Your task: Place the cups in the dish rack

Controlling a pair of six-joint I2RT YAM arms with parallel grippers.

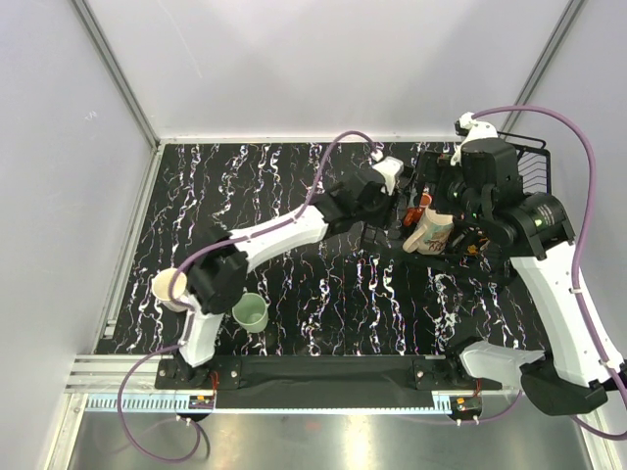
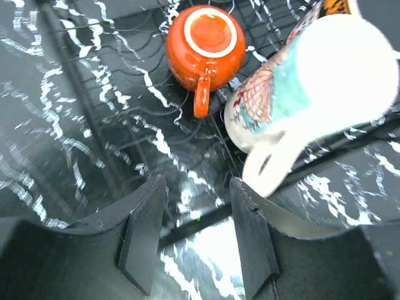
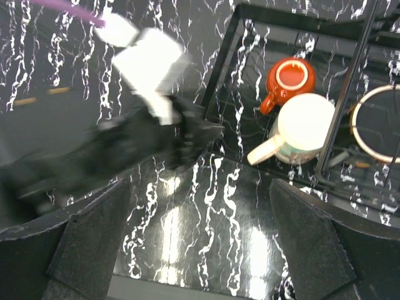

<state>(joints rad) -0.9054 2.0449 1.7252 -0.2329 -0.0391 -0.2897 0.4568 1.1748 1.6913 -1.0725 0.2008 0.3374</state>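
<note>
The red cup (image 2: 206, 47) stands upside down inside the black wire dish rack (image 3: 220, 72). Beside it a white mug with a coloured print (image 2: 312, 81) leans bottom-up in the rack, handle towards me. My left gripper (image 2: 197, 231) hovers just short of that handle, open, with nothing between its fingers. My right gripper (image 3: 200, 250) hangs wide open above the table next to the rack, empty. The mint-green cup (image 1: 251, 313) stands upright near the left arm's base. The cream-beige cup (image 1: 168, 287) sits left of it, partly hidden by the arm.
The right arm (image 1: 490, 186) covers most of the dish rack (image 1: 534, 157) in the top view. A pale round rim (image 3: 378, 125) shows in the rack's further section. White walls close the back and sides of the marbled black table (image 1: 323, 294).
</note>
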